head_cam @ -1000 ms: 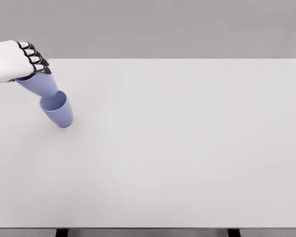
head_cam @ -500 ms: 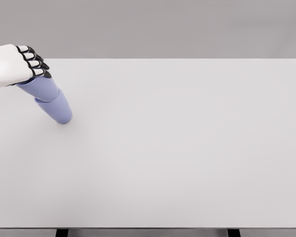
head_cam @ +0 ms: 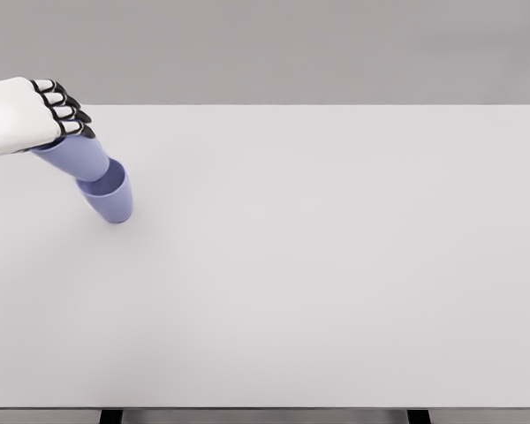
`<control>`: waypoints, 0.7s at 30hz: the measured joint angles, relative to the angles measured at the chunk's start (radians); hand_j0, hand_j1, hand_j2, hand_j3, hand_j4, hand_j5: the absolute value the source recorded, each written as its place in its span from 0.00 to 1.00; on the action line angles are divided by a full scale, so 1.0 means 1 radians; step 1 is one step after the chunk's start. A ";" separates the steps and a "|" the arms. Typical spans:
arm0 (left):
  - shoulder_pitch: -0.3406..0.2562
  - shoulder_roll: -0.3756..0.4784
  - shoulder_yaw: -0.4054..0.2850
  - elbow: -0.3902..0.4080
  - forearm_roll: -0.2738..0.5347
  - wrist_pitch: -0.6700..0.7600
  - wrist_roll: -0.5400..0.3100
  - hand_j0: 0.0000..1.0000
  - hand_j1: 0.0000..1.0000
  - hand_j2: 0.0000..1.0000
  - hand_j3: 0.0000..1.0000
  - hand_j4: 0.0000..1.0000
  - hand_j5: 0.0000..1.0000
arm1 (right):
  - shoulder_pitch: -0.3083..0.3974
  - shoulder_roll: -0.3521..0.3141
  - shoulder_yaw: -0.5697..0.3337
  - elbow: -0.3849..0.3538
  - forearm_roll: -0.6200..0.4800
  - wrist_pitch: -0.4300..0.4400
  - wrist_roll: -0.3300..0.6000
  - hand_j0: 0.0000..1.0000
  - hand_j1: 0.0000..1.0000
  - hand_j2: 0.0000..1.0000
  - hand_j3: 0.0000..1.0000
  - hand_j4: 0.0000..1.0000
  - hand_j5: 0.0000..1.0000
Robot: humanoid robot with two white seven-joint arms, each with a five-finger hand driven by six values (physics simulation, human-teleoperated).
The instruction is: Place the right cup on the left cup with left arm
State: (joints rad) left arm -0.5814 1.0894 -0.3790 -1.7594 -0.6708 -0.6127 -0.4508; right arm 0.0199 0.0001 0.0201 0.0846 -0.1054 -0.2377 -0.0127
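Observation:
Two lavender-blue cups are at the table's far left. The lower cup (head_cam: pixel 111 199) stands on the table, tilted toward the left, its rim open upward. The upper cup (head_cam: pixel 75 155) is held at its top by my left hand (head_cam: pixel 57 115), fingers curled over its rim, and its bottom sits inside the lower cup's mouth. The upper cup leans up and to the left. My right hand is out of sight.
The white table (head_cam: pixel 318 256) stretches to the right and toward the front edge. Two dark table legs (head_cam: pixel 111 416) show below the front edge. A grey wall is behind.
The held cup went deeper into the lower cup half a second ago, then rose slightly, so more of the lower cup's rim shows now. The hand shifted only a little.

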 measured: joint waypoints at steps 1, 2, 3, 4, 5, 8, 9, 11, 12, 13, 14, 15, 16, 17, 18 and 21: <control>0.005 -0.002 0.001 0.000 0.001 0.000 0.000 0.78 0.78 0.78 0.78 0.78 0.78 | 0.000 0.000 0.000 0.000 0.000 0.000 0.000 1.00 1.00 1.00 1.00 1.00 1.00; 0.020 -0.003 0.001 0.000 0.000 0.000 -0.001 0.78 0.78 0.78 0.78 0.78 0.78 | 0.000 0.000 0.000 0.000 0.000 0.000 0.000 1.00 1.00 1.00 1.00 1.00 1.00; 0.023 -0.004 0.001 0.000 -0.001 0.000 -0.002 0.78 0.78 0.78 0.78 0.78 0.78 | 0.000 0.000 0.000 0.000 0.000 0.000 0.000 1.00 1.00 1.00 1.00 1.00 1.00; 0.023 -0.007 0.002 0.001 -0.002 0.000 -0.004 0.78 0.78 0.78 0.78 0.78 0.78 | 0.000 0.000 0.000 0.000 0.000 0.000 0.000 1.00 1.00 1.00 1.00 1.00 1.00; 0.023 -0.010 0.002 0.001 -0.003 0.000 -0.005 0.78 0.78 0.78 0.78 0.78 0.78 | 0.000 0.000 0.000 0.000 0.000 0.000 0.000 1.00 1.00 1.00 1.00 1.00 1.00; 0.023 -0.014 0.004 0.003 -0.005 0.000 -0.007 0.78 0.78 0.78 0.78 0.78 0.78 | 0.000 0.000 0.000 0.000 0.000 0.000 0.000 1.00 1.00 1.00 1.00 1.00 1.00; 0.022 -0.015 0.005 0.003 -0.005 0.000 -0.008 0.78 0.78 0.78 0.78 0.78 0.78 | 0.000 0.000 0.000 0.000 0.000 0.000 0.000 1.00 1.00 1.00 1.00 1.00 1.00; 0.020 -0.016 0.007 0.006 -0.003 0.000 -0.008 0.78 0.78 0.78 0.78 0.78 0.78 | 0.000 0.000 0.000 0.000 0.000 0.000 0.000 1.00 1.00 1.00 1.00 1.00 1.00; 0.018 -0.016 0.008 0.008 -0.003 0.000 -0.008 0.78 0.78 0.78 0.78 0.78 0.78 | 0.000 0.000 0.000 0.000 0.000 0.000 0.000 1.00 1.00 1.00 1.00 1.00 1.00; 0.020 -0.018 0.010 0.011 -0.002 0.000 -0.008 0.78 0.78 0.78 0.78 0.78 0.78 | 0.000 0.000 0.000 0.000 0.000 0.000 0.000 1.00 1.00 1.00 1.00 1.00 1.00; 0.020 -0.019 0.011 0.013 -0.002 0.000 -0.008 0.78 0.78 0.78 0.78 0.78 0.78 | 0.000 0.000 0.000 0.000 0.000 0.000 0.000 1.00 1.00 1.00 1.00 1.00 1.00; 0.020 -0.020 0.012 0.015 -0.002 0.000 -0.008 0.78 0.78 0.78 0.78 0.78 0.78 | 0.000 0.000 0.000 0.000 0.000 0.000 0.000 1.00 1.00 1.00 1.00 1.00 1.00; 0.020 -0.020 0.013 0.016 -0.002 0.000 -0.008 0.78 0.78 0.78 0.78 0.78 0.78 | 0.000 0.000 0.000 0.000 0.000 0.000 0.000 1.00 1.00 1.00 1.00 1.00 1.00; 0.020 -0.021 0.014 0.018 -0.002 0.000 -0.008 0.78 0.78 0.78 0.78 0.78 0.78 | 0.000 0.000 0.000 0.000 0.000 0.000 0.000 1.00 1.00 1.00 1.00 1.00 1.00; 0.020 -0.022 0.015 0.019 -0.002 0.000 -0.008 0.78 0.78 0.78 0.78 0.78 0.78 | 0.000 0.000 0.000 0.000 0.000 0.000 0.000 1.00 1.00 1.00 1.00 1.00 1.00; 0.020 -0.031 0.016 0.025 -0.003 0.000 -0.009 0.78 0.78 0.78 0.78 0.78 0.78 | 0.000 0.000 0.000 0.000 0.000 0.000 0.000 1.00 1.00 1.00 1.00 1.00 1.00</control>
State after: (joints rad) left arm -0.5614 1.0581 -0.3633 -1.7344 -0.6743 -0.6127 -0.4600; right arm 0.0199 0.0001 0.0201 0.0846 -0.1054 -0.2377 -0.0131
